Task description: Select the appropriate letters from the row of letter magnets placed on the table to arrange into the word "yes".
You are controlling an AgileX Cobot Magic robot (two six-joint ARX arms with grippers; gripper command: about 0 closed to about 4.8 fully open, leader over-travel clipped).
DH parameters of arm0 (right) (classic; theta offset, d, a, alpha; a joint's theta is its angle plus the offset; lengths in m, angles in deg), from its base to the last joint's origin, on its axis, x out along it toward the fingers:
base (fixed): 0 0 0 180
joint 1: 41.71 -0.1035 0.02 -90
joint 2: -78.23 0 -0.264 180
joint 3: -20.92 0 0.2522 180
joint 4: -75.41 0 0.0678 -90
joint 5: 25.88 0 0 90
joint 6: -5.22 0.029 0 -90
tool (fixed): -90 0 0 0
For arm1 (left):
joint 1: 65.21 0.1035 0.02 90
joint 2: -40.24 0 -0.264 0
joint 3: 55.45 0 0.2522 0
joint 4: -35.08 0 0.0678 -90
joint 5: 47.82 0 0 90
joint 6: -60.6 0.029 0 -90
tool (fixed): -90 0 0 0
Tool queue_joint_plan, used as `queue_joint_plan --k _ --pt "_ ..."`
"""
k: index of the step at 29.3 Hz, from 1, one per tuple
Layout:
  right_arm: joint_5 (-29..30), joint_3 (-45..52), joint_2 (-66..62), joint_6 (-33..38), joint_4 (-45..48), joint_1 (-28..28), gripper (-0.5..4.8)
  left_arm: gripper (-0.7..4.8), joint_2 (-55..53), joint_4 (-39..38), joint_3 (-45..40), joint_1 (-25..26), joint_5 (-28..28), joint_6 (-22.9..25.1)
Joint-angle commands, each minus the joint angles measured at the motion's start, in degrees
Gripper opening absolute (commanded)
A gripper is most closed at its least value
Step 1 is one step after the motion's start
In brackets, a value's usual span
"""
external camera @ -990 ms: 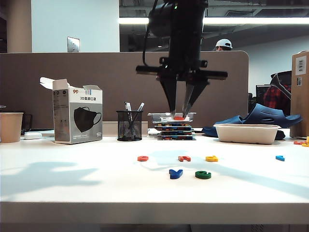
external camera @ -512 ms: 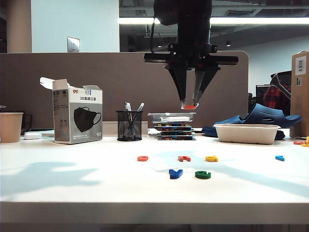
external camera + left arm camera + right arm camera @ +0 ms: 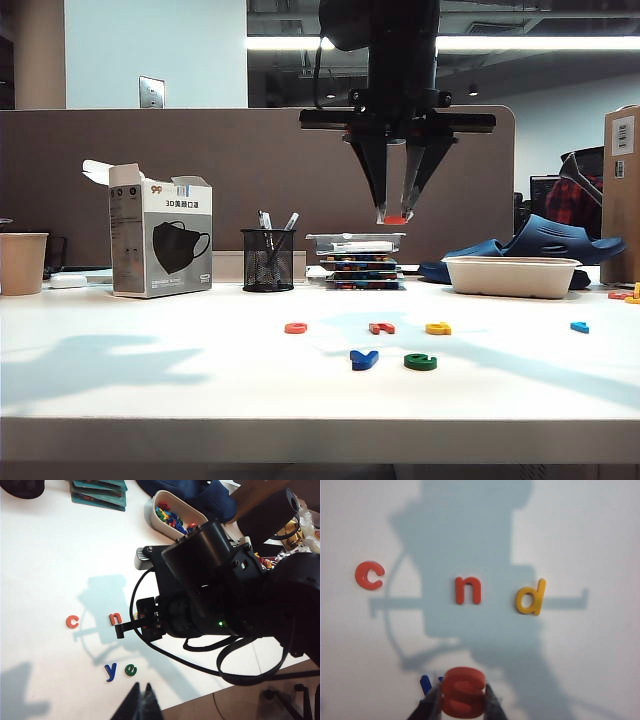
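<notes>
White table fills the exterior view, and on it you see the blue y just beside the green e, with the red c, the red n and the yellow d in a row behind them. High above, the right gripper pinches the red s. From the left wrist you see only the dark tips of the left gripper at the edge of the picture, and you cannot tell how they stand. From the right wrist the s sits clamped between both fingers, over the y.
</notes>
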Motion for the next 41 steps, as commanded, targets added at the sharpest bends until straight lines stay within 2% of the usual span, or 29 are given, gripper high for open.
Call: queue_joint_plan --k 1,11,17,41 --pt "0.28 -0.17 1.40 0.39 -0.35 -0.15 1.03 -0.05 0.20 0.72 0.24 -0.04 0.15 0.46" --pt "-0.87 0.11 4.13 -0.20 -1.79 -0.09 1.03 -0.05 0.20 0.72 0.24 -0.04 0.15 0.46" --pt "-0.81 4.35 4.22 -0.15 -0.04 -0.13 1.03 -0.05 0.20 0.70 0.24 -0.04 0.17 0.46" --pt "-0.87 4.57 9.68 0.00 2.82 1.62 1.03 -0.05 0.20 0.70 0.24 -0.04 0.17 0.44"
